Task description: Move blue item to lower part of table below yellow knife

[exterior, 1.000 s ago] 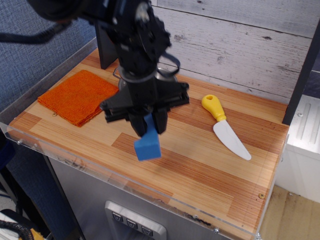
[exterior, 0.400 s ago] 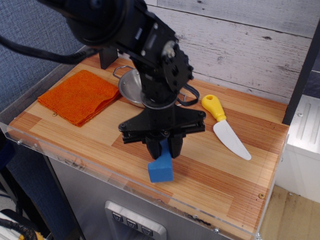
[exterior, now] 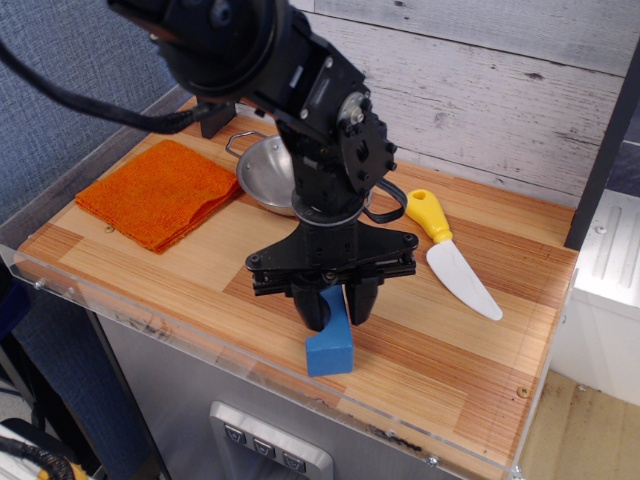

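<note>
The blue item (exterior: 330, 350) sits low on the wood-plank table (exterior: 450, 370), near its front edge and to the lower left of the yellow knife (exterior: 448, 248). Its bottom seems to touch the wood. My gripper (exterior: 337, 312) points straight down over it. The black fingers (exterior: 312, 308) stand on either side of the block's upper part and are closed on it. The knife lies flat at the right, with its yellow handle towards the back wall and its white blade towards the front right.
A folded orange cloth (exterior: 155, 192) lies at the back left. A small metal bowl (exterior: 265, 175) stands behind my arm, partly hidden by it. The clear acrylic rim (exterior: 200, 335) runs along the front edge, close to the block.
My gripper has carried the blue block down and to the right, from above the table's middle to the wood near the front edge. The metal bowl has come into view behind the arm.
</note>
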You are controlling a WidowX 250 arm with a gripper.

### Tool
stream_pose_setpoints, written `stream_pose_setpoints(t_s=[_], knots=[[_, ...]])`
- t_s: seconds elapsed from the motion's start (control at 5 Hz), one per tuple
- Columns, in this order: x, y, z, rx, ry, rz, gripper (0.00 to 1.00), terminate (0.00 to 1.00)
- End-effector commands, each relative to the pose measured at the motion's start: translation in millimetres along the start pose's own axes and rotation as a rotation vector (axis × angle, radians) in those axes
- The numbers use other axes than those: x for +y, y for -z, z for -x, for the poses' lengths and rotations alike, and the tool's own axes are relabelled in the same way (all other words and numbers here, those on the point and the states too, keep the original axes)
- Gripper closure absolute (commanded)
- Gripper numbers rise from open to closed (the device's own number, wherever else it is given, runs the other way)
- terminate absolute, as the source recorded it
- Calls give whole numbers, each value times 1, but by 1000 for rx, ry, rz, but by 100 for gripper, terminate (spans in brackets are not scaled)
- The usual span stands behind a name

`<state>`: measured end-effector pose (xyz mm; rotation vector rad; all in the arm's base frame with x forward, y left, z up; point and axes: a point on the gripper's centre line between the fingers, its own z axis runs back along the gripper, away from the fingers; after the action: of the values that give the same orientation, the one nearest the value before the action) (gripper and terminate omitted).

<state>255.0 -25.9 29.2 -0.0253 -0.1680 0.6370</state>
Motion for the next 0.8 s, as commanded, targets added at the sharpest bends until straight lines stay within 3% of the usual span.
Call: stream_pose_setpoints(t_s=[0.0,0.2,0.6], knots=[[5,-17,-9,-44,-19,26,0,0],[1,-32,-18,-67,-56,59,0,0],[-8,-95,-50,-110,-136,145,0,0]])
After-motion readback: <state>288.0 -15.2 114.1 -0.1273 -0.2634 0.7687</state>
